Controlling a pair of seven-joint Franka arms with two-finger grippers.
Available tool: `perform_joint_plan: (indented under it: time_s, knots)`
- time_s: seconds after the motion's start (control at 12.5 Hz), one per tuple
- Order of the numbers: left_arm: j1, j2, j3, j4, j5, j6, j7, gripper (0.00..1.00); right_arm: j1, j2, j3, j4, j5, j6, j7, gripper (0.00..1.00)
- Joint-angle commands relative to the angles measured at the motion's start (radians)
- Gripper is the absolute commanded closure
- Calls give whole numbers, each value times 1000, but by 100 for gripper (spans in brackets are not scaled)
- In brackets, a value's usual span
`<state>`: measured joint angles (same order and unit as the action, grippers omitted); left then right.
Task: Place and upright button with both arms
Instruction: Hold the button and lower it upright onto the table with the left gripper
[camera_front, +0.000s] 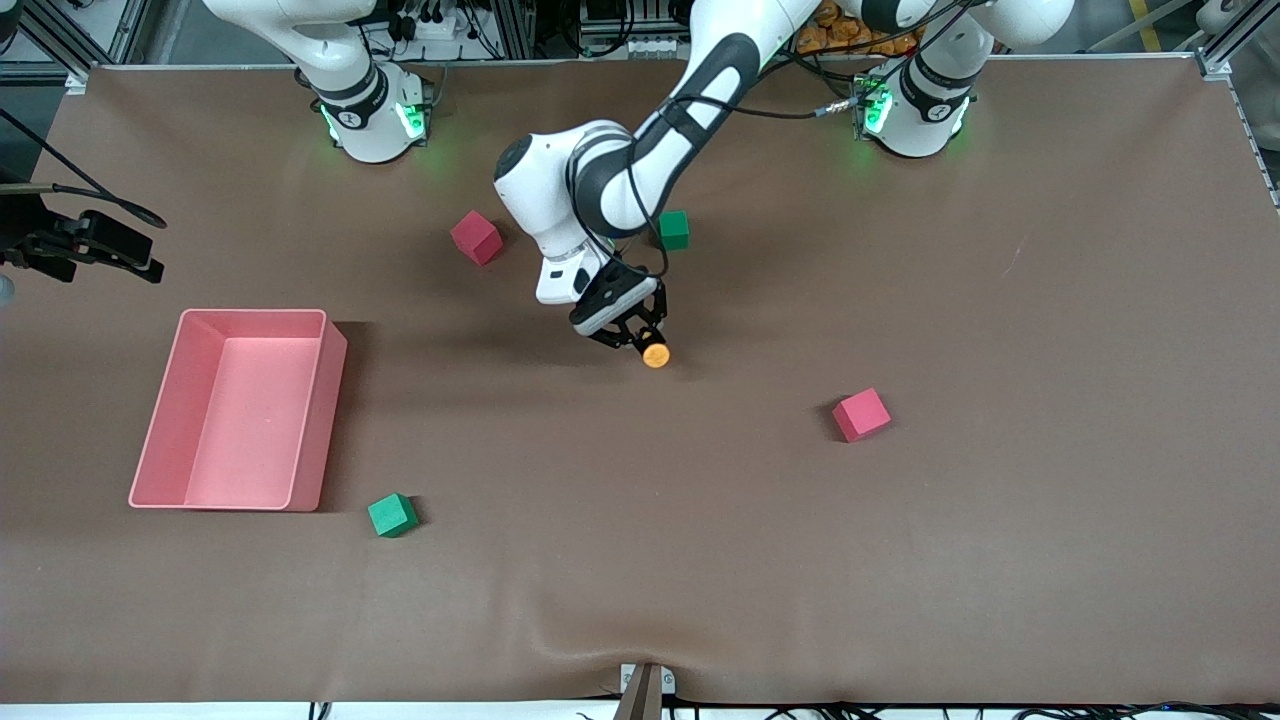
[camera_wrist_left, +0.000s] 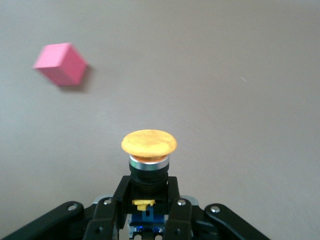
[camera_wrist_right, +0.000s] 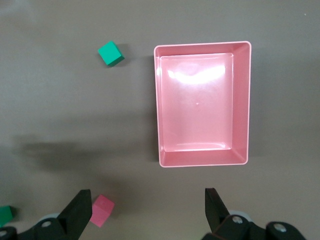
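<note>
— What containers are seen, and what is held in them?

— One pink rectangular bin (camera_front: 300, 420) is seen on the brown table (camera_front: 1000, 550), toward the right arm's end. Its glossy pink floor is shown bare in the right wrist view (camera_wrist_right: 202, 102). A green cube (camera_front: 392, 515) lies just beside the bin's corner nearest the front camera, outside it.

— Where is the button, and how is it pointed?

— The button (camera_front: 655, 354) is clamped between the fingers of the left gripper (camera_front: 643, 341), above the middle of the table. In the left wrist view its round orange cap (camera_wrist_left: 149, 143) is shown at the outer end, with a silver ring and the black body below it, and a yellow tab and the blue base sunk between the black fingers (camera_wrist_left: 177, 210). Its long axis is thus laid along the gripper's reach, cap pointing away from the wrist. In the front view the cap is directed toward the front camera and somewhat down toward the table; the table is not touched.

— And the right gripper?

— The right gripper (camera_wrist_right: 148, 210) is held high over the bin, its jaws spread wide with nothing between them. The right arm waits.

— What else is on the table?

— A red cube (camera_front: 861, 414) is seen toward the left arm's end, nearer the front camera than the button. Another red cube (camera_front: 476, 237) and a second green cube (camera_front: 674, 229), partly hidden by the left arm, lie closer to the bases.
</note>
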<state>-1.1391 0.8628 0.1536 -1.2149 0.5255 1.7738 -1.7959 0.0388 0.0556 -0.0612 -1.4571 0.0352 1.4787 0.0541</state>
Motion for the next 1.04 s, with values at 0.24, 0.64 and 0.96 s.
perform_joint_plan:
  time_s: [0.24,0.64,0.96]
  knots:
    - [-100,53,18,-14,261,-138,-410,100,9,-3,8,20,5,-9,64,0]
    - [-172,186,18,-28,349,-198,-519,100,16,6,8,20,17,-5,64,0]
    - [-183,220,17,-26,396,-198,-524,100,16,9,6,20,17,-5,64,0]
